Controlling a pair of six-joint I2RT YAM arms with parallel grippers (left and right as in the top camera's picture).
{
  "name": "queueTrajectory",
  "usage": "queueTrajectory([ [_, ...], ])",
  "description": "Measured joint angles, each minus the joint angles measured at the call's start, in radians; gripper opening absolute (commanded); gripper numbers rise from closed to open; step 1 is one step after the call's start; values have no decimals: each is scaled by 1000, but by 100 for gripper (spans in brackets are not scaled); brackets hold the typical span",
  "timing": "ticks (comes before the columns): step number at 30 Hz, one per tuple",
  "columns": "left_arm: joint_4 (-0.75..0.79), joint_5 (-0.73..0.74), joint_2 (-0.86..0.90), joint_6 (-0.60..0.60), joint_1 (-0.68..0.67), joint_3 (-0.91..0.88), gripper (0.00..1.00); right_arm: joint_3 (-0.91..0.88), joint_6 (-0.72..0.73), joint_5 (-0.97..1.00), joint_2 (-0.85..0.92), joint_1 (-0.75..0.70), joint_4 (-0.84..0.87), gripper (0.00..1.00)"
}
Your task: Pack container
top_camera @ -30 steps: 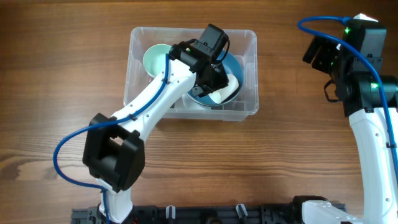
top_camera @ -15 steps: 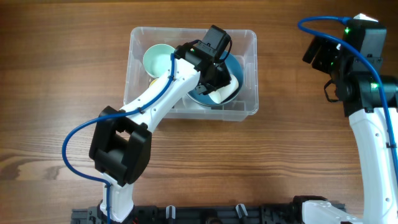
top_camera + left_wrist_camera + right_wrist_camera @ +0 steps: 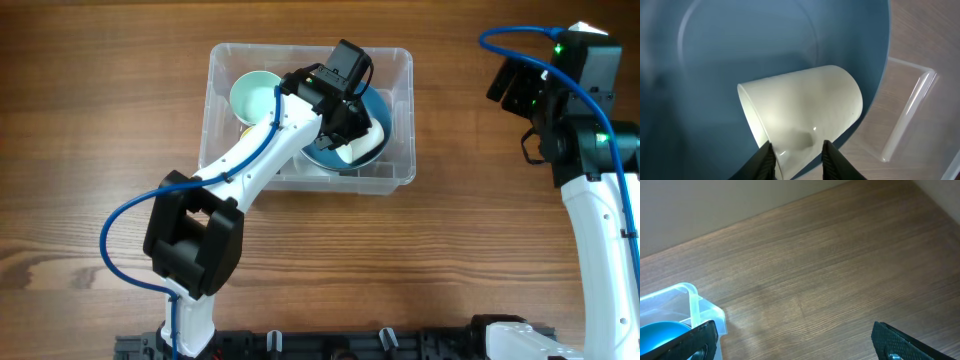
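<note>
On a brown wood-grain table (image 3: 100,150), clear container (image 3: 395,70), plain wall (image 3: 715,200) beyond

Finding: no text, brand, number or sign can be read in the overhead view or either wrist view. The walls and base of the clear container (image 3: 398,165) carry no marking that can be made out at this resolution.

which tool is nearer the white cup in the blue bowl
Left: left tool straddles the white cup; right tool hovers far outside the clear plastic container.
</note>
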Motion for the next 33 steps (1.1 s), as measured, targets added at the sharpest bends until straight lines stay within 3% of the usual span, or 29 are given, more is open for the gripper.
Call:
queueTrajectory([
  [22, 119, 3, 0, -1, 0, 0, 4, 0, 0, 0, 0, 0, 0, 100],
  [33, 194, 5, 0, 30, -6, 0, 4, 0, 0, 0, 0, 0, 0, 100],
])
